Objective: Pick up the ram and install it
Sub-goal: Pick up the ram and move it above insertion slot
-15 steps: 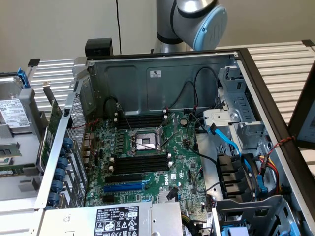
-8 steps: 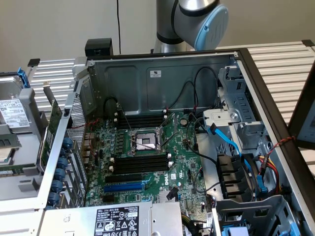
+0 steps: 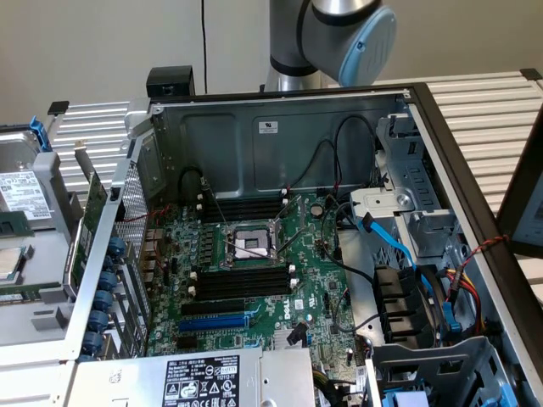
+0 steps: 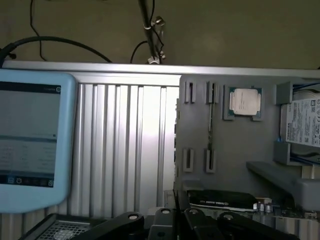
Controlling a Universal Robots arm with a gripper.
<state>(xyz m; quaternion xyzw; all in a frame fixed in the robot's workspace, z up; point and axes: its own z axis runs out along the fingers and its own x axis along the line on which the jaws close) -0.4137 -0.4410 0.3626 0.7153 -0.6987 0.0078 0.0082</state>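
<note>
The ram is a thin stick seen edge-on, held in my gripper; another stands between two pairs of small holders on the grey parts tray. My gripper hovers short of the tray, its black fingers closed on the ram. In the exterior view the open computer case shows the green motherboard with long black empty memory slots on both sides of the processor socket. The arm's grey and blue joint sits above the case's back wall.
On the tray lie a processor, a hard drive and a black card. A light blue tablet rests on the ribbed aluminium table. Cables cross the case at the exterior view's right.
</note>
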